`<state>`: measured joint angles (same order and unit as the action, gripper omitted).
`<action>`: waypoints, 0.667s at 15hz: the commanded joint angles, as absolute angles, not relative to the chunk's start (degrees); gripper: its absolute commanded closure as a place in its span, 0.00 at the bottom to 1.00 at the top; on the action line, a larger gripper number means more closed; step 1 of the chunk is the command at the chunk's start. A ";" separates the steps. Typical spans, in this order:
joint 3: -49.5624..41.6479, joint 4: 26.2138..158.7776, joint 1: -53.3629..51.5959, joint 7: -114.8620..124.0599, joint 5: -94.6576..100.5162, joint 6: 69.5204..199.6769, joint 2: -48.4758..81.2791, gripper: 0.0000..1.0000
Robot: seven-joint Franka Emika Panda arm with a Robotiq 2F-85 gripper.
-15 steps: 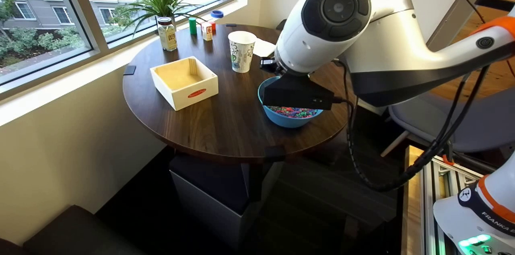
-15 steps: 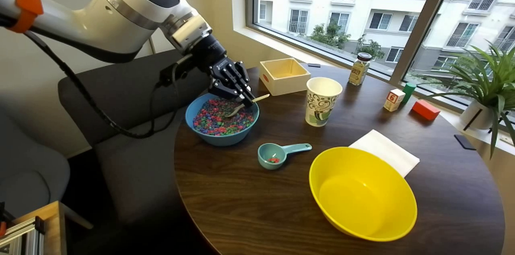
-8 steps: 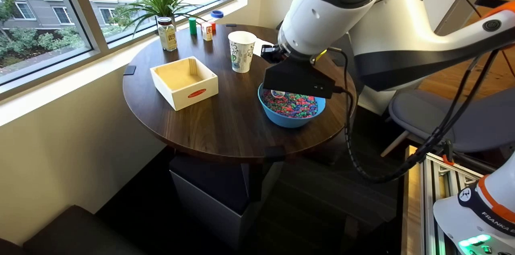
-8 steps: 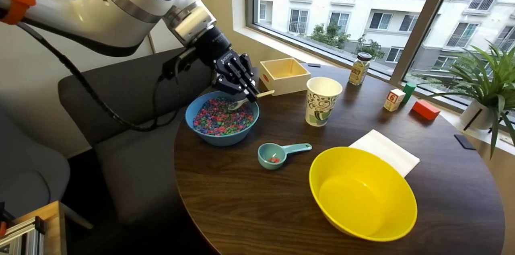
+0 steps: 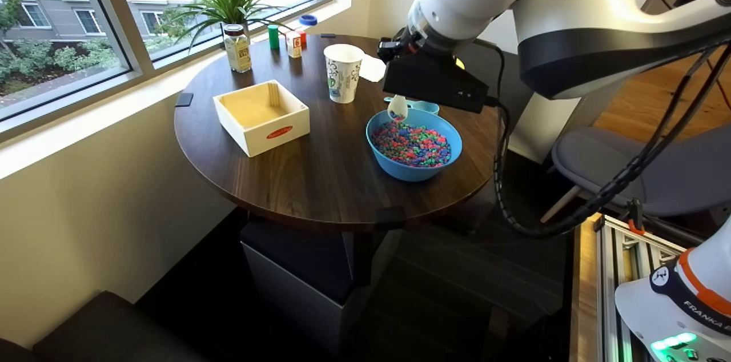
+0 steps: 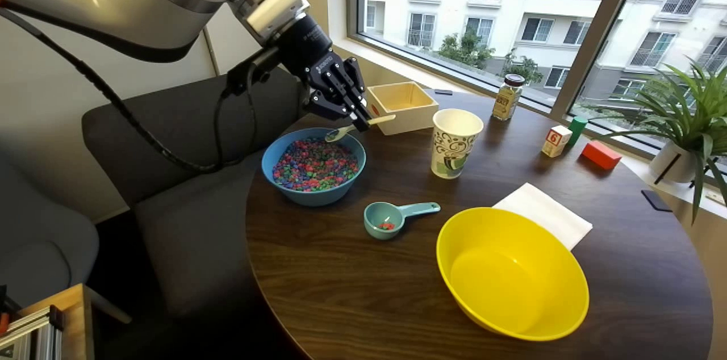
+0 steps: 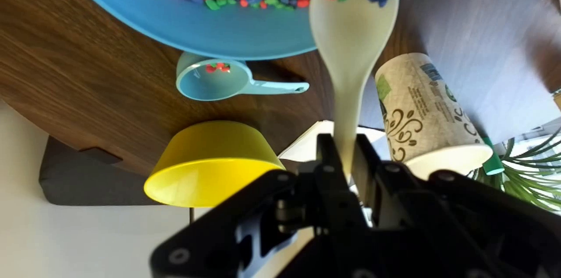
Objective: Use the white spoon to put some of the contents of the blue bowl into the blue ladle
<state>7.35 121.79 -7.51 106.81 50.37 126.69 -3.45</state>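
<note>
My gripper (image 7: 343, 142) is shut on the handle of the white spoon (image 7: 350, 45). In the wrist view several red, green and blue pieces lie in the spoon's tip. In both exterior views the spoon (image 5: 398, 103) (image 6: 339, 133) is tilted above the far rim of the blue bowl (image 5: 408, 172) (image 6: 312, 198), apart from the heap. The contents (image 6: 315, 164) (image 5: 417, 148) are multicoloured pieces filling the bowl's lower part. The blue ladle (image 6: 419, 209) lies on the table beside the bowl with a few mostly red pieces inside; it also shows in the wrist view (image 7: 193, 83).
A patterned paper cup (image 6: 456, 141) stands upright near the ladle. A yellow bowl (image 6: 511, 280) and a white napkin (image 6: 545, 215) are beyond the ladle. A wooden box (image 6: 404, 116), a jar (image 6: 507, 100) and small blocks (image 6: 601, 155) stand toward the window.
My gripper has risen, lifting the spoon up out of the heap and toward the bowl's rim, with pieces in it. The bowl and ladle have not moved.
</note>
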 commanded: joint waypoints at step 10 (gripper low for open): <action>3.30 124.30 -1.65 100.04 47.63 128.50 -8.75 0.87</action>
